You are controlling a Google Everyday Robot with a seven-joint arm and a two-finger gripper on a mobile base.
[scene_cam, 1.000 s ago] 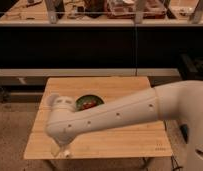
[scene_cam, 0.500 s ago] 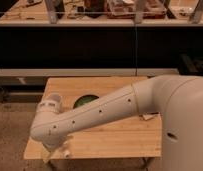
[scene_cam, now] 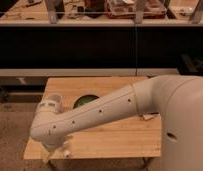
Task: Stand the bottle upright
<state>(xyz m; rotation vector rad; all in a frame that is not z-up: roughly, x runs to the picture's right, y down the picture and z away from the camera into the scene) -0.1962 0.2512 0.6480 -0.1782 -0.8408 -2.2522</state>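
My gripper [scene_cam: 57,151] hangs below the arm's wrist at the front left corner of the wooden table [scene_cam: 120,137], down near its edge. My white arm [scene_cam: 100,112] crosses the table from the right and covers much of its middle. I do not see the bottle; it is hidden by the arm or gripper, or it blends in with the pale shapes at the gripper. A white paper cup [scene_cam: 54,100] stands upright at the table's left side, just behind my wrist.
A dark green object [scene_cam: 87,100] lies mid-table, partly hidden behind my arm. A small white scrap [scene_cam: 150,116] peeks out under the arm at the right. A dark counter with shelves [scene_cam: 95,45] runs behind the table. Speckled floor surrounds it.
My arm has shifted a little further left and toward the front. The wrist and gripper are still at the table's front left corner.
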